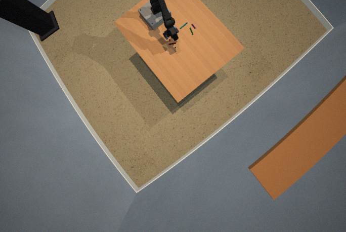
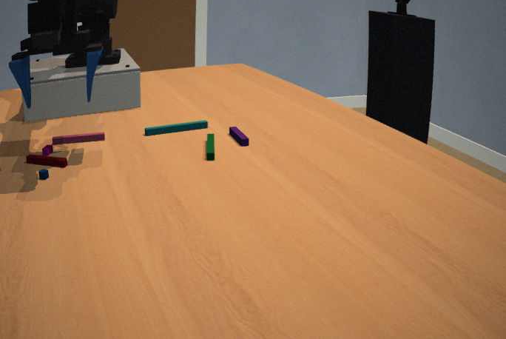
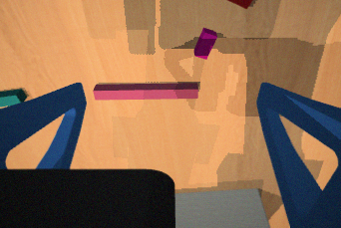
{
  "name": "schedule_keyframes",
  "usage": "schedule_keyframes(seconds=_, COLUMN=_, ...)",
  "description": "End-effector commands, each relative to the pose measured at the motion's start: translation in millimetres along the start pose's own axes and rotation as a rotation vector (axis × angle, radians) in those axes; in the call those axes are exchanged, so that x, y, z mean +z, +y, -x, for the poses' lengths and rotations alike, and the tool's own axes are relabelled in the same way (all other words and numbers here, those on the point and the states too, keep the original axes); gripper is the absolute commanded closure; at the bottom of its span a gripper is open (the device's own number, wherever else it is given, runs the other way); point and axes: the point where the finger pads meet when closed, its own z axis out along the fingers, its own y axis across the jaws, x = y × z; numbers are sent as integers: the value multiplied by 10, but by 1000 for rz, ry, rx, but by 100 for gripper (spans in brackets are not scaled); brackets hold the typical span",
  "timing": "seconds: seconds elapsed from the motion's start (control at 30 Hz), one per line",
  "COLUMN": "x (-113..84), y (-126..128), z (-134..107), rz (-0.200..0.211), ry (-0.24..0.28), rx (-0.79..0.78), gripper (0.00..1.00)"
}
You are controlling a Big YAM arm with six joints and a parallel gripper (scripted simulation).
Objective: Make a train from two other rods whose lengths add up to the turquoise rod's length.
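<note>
pincer (image 3: 170, 119) hanging wide open, gripping nothing | pink rod (image 3: 146, 91) lying crosswise between its fingers, below

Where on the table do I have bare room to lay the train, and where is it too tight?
Bare wood runs from the green rod and purple rod to the table's near and right edges. It's crowded under the open gripper: pink rod, magenta rod, red rod and blue rod cluster there. The turquoise rod borders it.
</note>
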Motion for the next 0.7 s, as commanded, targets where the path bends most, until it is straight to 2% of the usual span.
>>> schedule_keyframes(seconds=0.0, x=-102, y=-142, z=264, rz=-10, ry=-52, rx=118, gripper=0)
schedule_keyframes(seconds=0.1, x=-102, y=-114, z=267, rz=-9, ry=-52, rx=110, gripper=0)
schedule_keyframes(seconds=0.13, x=-108, y=-219, z=269, rz=-7, ry=-55, rx=200, gripper=0)
schedule_keyframes(seconds=0.23, x=-89, y=-208, z=238, rz=-8, ry=-49, rx=198, gripper=0)
schedule_keyframes(seconds=0.27, x=-103, y=-279, z=252, rz=-7, ry=-54, rx=264, gripper=0)
schedule_keyframes(seconds=0.37, x=-107, y=-345, z=249, rz=-6, ry=-55, rx=334, gripper=0)
schedule_keyframes(seconds=0.47, x=-98, y=-353, z=233, rz=-6, ry=-52, rx=344, gripper=0)
schedule_keyframes(seconds=0.5, x=-79, y=-268, z=219, rz=-4, ry=-46, rx=323, gripper=0)
schedule_keyframes(seconds=0.53, x=-79, y=-268, z=219, rz=-4, ry=-46, rx=323, gripper=76)
schedule_keyframes(seconds=0.67, x=-80, y=-326, z=208, rz=-5, ry=-46, rx=340, gripper=76)
